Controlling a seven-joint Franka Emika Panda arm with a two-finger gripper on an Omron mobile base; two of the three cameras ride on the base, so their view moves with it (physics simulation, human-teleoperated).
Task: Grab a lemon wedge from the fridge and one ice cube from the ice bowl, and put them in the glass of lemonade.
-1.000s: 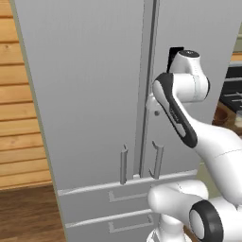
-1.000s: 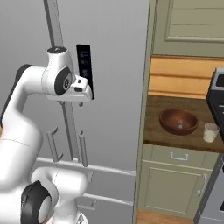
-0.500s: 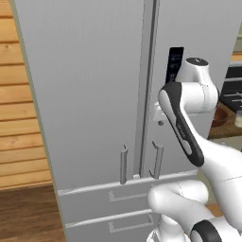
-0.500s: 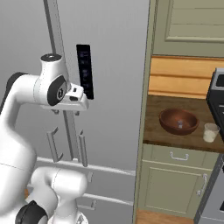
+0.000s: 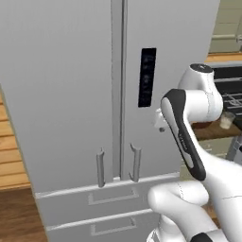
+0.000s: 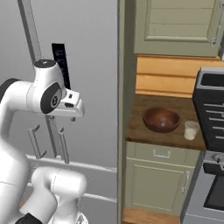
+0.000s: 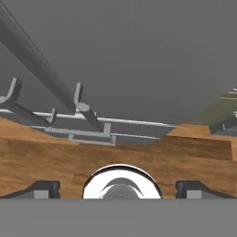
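Observation:
The grey fridge [image 5: 71, 85] stands shut, so the lemon wedge is hidden. My gripper [image 7: 119, 189] is open and empty, its dark fingertips [image 7: 44, 187] wide apart. It points down along the right fridge door, above the two bar handles [image 7: 88, 113]. My hand [image 6: 70, 103] hangs just below the door's dark panel [image 6: 61, 63]. The brown ice bowl [image 6: 161, 119] sits on the wooden counter right of the fridge. The ice cube in it shows as a small pale spot. The glass of lemonade [image 6: 190, 130] stands just right of the bowl and also shows past my arm [image 5: 227, 119].
Two fridge drawers [image 5: 108, 198] lie below the door handles [image 5: 136, 163]. Beige cupboards [image 6: 175, 26] hang above the counter [image 6: 140, 131], with a drawer cabinet [image 6: 159, 175] under it. A dark stove [image 6: 214, 113] stands at the far right.
The whole picture has shifted left, so the base has moved. My hand has sunk a little in front of the right fridge door.

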